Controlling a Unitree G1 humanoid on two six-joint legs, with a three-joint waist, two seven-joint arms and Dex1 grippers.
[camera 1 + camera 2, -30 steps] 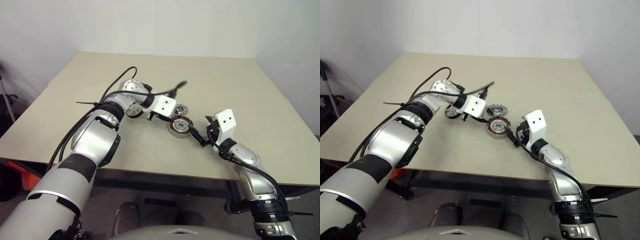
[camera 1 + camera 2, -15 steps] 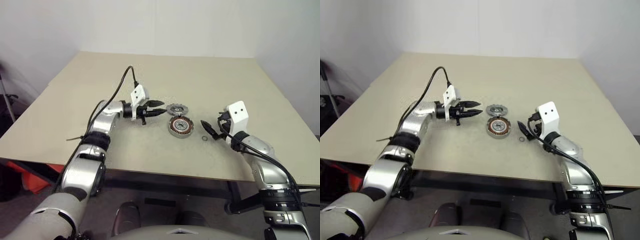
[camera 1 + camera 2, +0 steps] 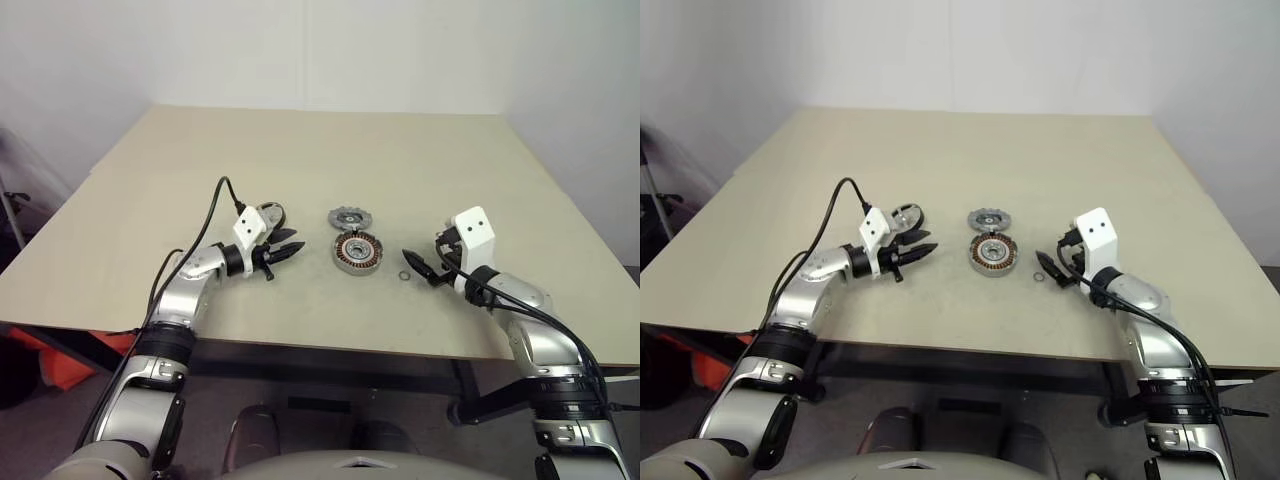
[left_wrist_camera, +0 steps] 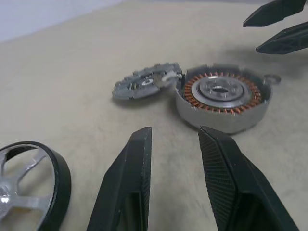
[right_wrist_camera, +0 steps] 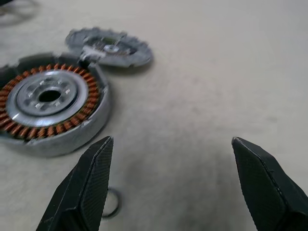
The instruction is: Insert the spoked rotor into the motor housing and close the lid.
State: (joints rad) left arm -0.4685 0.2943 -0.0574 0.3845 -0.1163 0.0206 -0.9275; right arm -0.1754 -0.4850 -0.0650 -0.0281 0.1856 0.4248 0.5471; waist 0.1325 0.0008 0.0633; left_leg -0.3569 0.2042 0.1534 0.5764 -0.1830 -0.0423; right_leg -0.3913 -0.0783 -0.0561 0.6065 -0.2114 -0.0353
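Observation:
The motor housing (image 3: 358, 252), a grey cup with copper windings around a silver hub, sits mid-table. Touching its far side lies the lid (image 3: 349, 218), grey with a notched rim. The spoked rotor (image 3: 905, 215), silver spokes in a dark rim, lies flat to the housing's left. My left gripper (image 3: 288, 250) hovers just in front of the rotor, pointing at the housing, open with nothing between its fingers (image 4: 130, 187). My right gripper (image 3: 416, 265) is to the right of the housing, wide open and empty, fingertips (image 5: 89, 183) aimed toward it.
A small metal ring (image 3: 403, 276) lies on the table between the housing and my right gripper. The beige table (image 3: 330, 150) stretches bare behind the parts, and its front edge runs close below both arms.
My left arm has swung back to the left and lower, away from above the housing, with its wrist rolled. My right gripper has drawn slightly to the right, off the housing.

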